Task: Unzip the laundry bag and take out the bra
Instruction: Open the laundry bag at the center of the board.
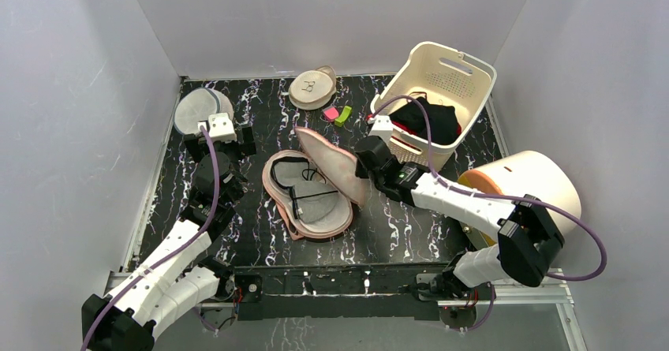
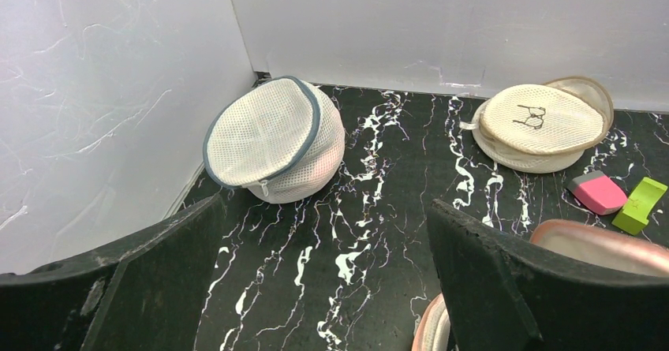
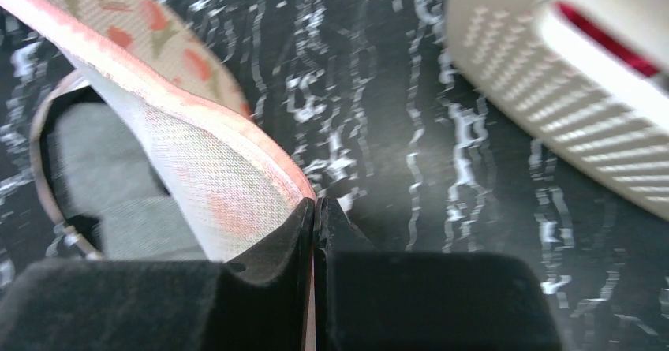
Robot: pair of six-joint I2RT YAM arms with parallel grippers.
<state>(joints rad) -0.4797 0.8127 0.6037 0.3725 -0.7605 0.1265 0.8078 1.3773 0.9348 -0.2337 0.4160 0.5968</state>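
Note:
The laundry bag [image 1: 335, 166] lies open in the middle of the table, its printed top flap raised on edge over the lower half [image 1: 323, 223]. The grey bra [image 1: 309, 201] lies inside the lower half with dark straps across it. My right gripper [image 1: 364, 162] is shut on the pink-trimmed edge of the flap [image 3: 197, 146], and the bra [image 3: 110, 169] shows beneath it in the right wrist view. My left gripper [image 1: 221, 142] is open and empty over bare table left of the bag [image 2: 599, 240], with fingers [image 2: 489, 272] wide apart.
A grey-white domed pouch [image 1: 201, 108] [image 2: 272, 142] sits at the back left. A beige disc pouch [image 1: 312, 87] [image 2: 540, 122] lies at the back centre, with pink [image 1: 330, 113] and green [image 1: 342, 115] clips beside it. A white basket [image 1: 473, 63] holds black clothes [image 1: 430, 122]. A cream drum [image 1: 528, 181] stands at the right.

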